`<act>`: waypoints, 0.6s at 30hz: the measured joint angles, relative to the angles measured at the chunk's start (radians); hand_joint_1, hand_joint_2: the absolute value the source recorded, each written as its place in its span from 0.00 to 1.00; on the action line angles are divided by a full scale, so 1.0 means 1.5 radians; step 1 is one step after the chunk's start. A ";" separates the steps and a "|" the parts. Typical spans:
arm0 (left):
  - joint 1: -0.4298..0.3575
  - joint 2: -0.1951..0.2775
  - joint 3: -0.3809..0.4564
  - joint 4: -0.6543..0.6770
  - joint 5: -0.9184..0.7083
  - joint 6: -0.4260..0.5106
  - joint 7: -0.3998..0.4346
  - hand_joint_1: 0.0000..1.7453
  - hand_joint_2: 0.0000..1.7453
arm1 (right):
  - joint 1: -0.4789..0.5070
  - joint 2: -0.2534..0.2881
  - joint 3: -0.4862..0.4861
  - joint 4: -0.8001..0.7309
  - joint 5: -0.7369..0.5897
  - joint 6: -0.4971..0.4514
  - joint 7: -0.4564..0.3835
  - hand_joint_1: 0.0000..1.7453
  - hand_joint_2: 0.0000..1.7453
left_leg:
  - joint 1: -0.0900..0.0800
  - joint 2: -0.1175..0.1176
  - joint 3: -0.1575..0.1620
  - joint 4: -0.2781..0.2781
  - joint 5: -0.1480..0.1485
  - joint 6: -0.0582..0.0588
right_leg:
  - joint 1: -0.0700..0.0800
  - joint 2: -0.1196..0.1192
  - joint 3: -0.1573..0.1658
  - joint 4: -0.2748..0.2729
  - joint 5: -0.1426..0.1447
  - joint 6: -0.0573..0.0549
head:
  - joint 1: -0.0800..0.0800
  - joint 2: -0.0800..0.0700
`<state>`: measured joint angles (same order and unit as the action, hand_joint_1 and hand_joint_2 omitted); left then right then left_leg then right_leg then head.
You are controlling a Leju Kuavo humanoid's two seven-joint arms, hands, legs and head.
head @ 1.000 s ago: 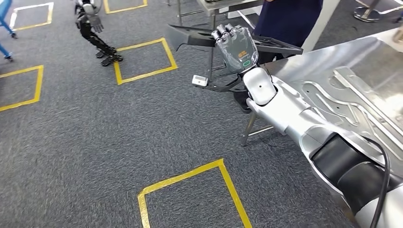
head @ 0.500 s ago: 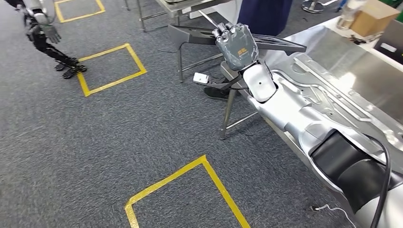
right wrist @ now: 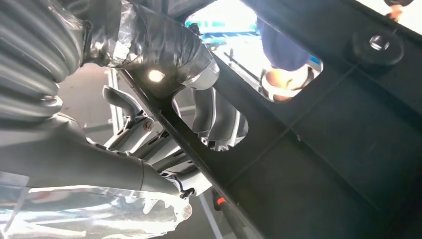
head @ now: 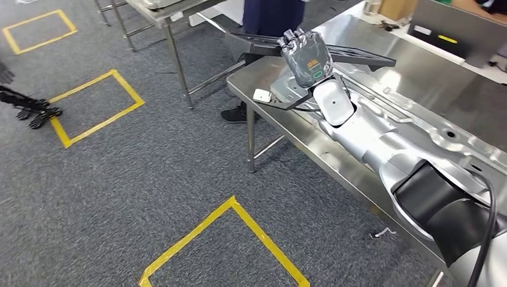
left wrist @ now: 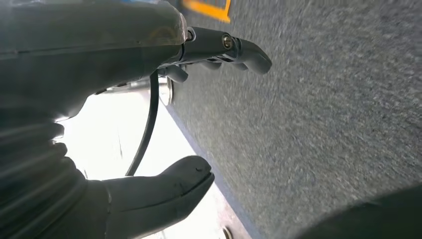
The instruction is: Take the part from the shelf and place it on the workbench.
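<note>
One flat black part [head: 353,54] gripped by right hand [head: 306,57].

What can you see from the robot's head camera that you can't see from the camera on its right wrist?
Only the head view shows the steel workbench, the yellow tape squares on grey carpet, and the back of the right hand. Only the right wrist view looks up at the underside, where its fingers wrap a bar of the black part. Both show that hand holding the part.
</note>
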<state>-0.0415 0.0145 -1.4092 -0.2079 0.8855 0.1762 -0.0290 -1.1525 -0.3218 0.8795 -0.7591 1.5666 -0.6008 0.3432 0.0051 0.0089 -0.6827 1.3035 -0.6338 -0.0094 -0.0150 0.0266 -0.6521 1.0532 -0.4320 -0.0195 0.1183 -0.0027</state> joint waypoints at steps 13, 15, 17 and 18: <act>0.001 0.000 0.000 0.000 -0.001 0.000 0.001 0.00 1.00 | -0.001 -0.001 0.005 0.014 0.000 0.000 -0.001 1.00 1.00 | 0.002 -0.016 0.082 -0.210 0.121 0.036 | 0.000 0.005 -0.042 0.065 -0.035 0.031 | 0.001 0.000; 0.003 0.000 0.000 0.000 -0.001 -0.001 0.001 0.00 1.00 | 0.001 0.000 0.005 0.015 0.000 -0.001 -0.002 1.00 1.00 | 0.002 0.002 0.080 -0.209 0.120 0.037 | -0.002 -0.013 -0.077 0.145 -0.070 0.036 | 0.001 0.000; 0.003 -0.001 0.000 0.000 -0.001 -0.001 0.001 0.00 1.00 | 0.002 0.000 0.005 0.017 0.000 -0.001 -0.002 1.00 1.00 | 0.002 0.021 0.080 -0.206 0.117 0.035 | -0.005 -0.017 -0.077 0.153 -0.060 0.041 | 0.001 0.000; 0.003 -0.002 0.000 0.000 -0.001 -0.001 0.001 0.00 1.00 | 0.002 0.000 0.005 0.017 0.000 -0.001 -0.002 1.00 1.00 | 0.003 0.029 0.080 -0.203 0.114 0.034 | -0.006 -0.024 -0.056 0.117 -0.040 0.042 | 0.001 0.000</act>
<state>-0.0370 0.0119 -1.4092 -0.2083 0.8843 0.1755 -0.0275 -1.1493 -0.3223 0.8877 -0.7331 1.5667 -0.6016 0.3407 0.0092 0.0530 -0.5626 0.9986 -0.4621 0.0411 -0.0244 -0.0087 -0.7357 1.2290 -0.4923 0.0439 0.1198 -0.0027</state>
